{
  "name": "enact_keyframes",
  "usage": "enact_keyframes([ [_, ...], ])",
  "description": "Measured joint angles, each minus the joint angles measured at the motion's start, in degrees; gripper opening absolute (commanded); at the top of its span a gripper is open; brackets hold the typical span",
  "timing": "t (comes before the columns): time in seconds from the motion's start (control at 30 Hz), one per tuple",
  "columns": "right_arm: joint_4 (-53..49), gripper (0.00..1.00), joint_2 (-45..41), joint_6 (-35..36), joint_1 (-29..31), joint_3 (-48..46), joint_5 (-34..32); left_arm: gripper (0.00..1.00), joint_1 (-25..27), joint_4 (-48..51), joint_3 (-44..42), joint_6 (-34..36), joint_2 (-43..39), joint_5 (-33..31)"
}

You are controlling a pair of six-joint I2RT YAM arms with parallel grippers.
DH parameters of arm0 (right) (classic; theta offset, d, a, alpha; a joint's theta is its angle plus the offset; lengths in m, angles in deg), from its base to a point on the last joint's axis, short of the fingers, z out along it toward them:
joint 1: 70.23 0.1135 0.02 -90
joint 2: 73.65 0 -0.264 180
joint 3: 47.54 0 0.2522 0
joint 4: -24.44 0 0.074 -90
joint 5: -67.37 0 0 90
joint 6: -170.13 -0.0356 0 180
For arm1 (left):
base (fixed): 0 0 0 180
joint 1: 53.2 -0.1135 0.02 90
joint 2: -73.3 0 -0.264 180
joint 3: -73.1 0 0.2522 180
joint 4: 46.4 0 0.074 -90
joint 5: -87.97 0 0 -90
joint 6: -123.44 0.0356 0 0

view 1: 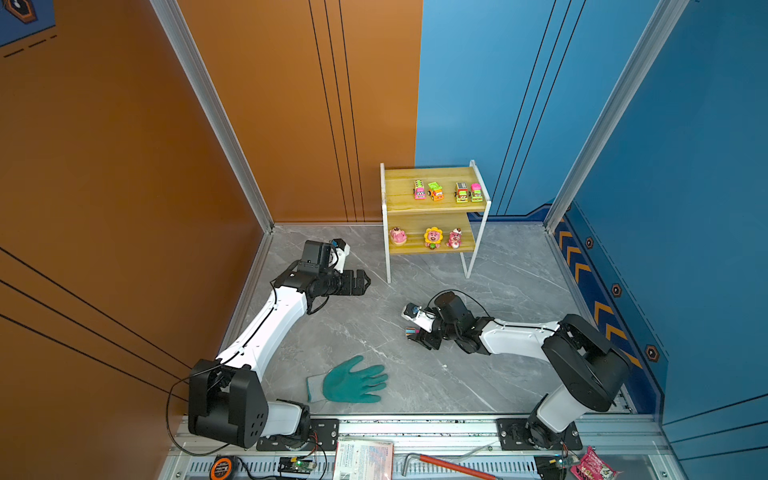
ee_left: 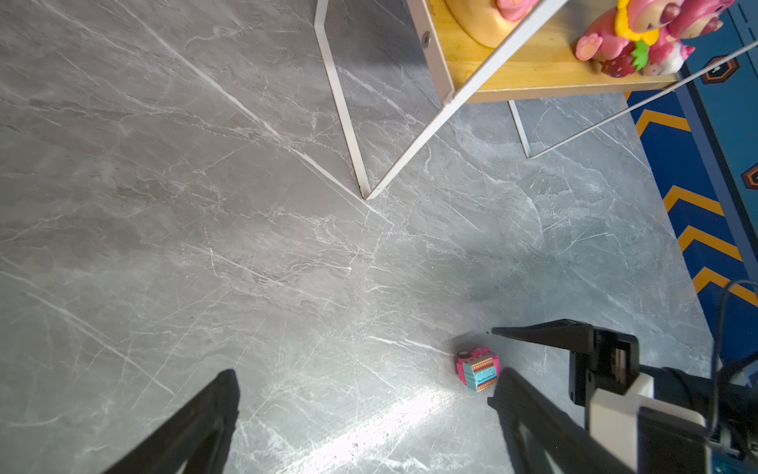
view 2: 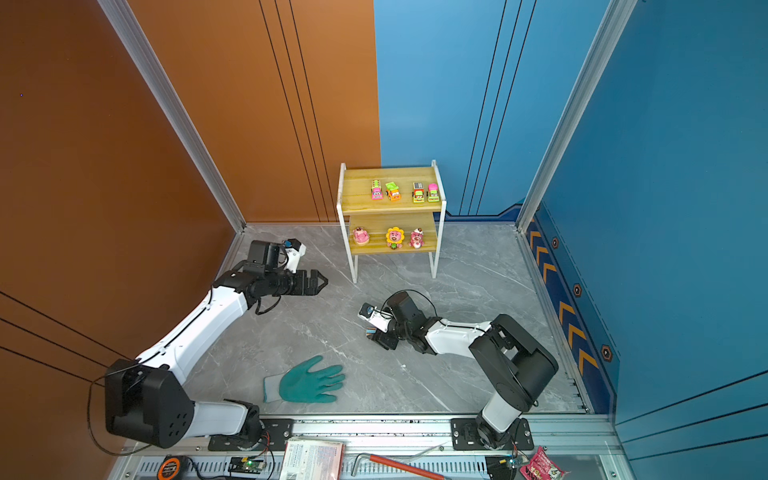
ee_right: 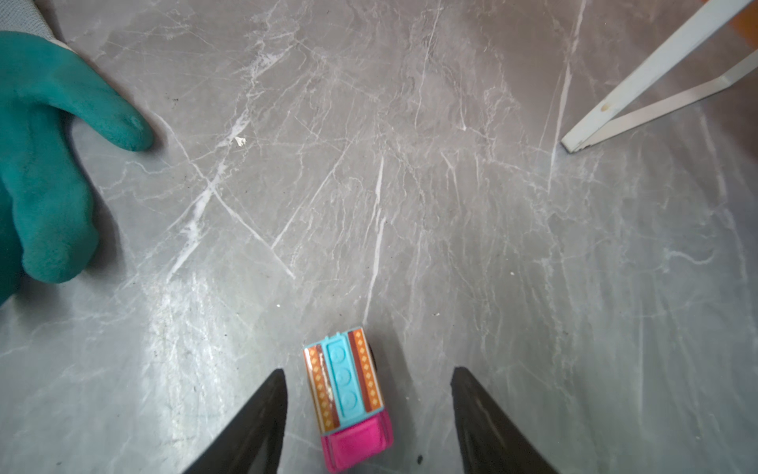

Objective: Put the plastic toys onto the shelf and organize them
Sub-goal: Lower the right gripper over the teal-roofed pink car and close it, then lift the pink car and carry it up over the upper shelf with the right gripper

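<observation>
**Obscured and Cropped Items**

In both top views the right gripper [view 1: 415,336] hides most of the toy car [view 1: 410,331]; only a striped end shows. In the right wrist view the frame edge cuts off the glove [ee_right: 45,164], well aside of the fingers, and the finger bases.

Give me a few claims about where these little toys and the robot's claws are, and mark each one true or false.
1. Four toy cars stand on the top board of the shelf. True.
2. The three pink bears sit on the table. False: they sit on the shelf's lower board.
3. The right gripper has lifted the pink-and-blue car. False: the car stands on the table between its open jaws, with gaps on both sides.
4. The left gripper is open and holds nothing. True.
5. The teal glove lies on the shelf. False: it lies flat on the table, nearer the arms' bases.
</observation>
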Motion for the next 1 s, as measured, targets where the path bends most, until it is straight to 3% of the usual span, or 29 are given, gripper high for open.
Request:
enact_keyframes([
  [0.23,-1.38,0.53,1.46,0.85,1.36,0.94,-0.04,0.98,-0.07,-0.46,0.00,-0.15,0.07,0.24],
  [0.63,-1.46,0.28,1.64,1.42,2.14,1.01,-1.18,0.98,-0.24,-0.66,0.00,-0.20,0.35,0.46],
  [1.0,-1.46,0.25,1.73,-1.49,3.21,1.31,-3.65,0.98,-0.26,-0.83,-0.37,-0.59,0.35,0.46],
])
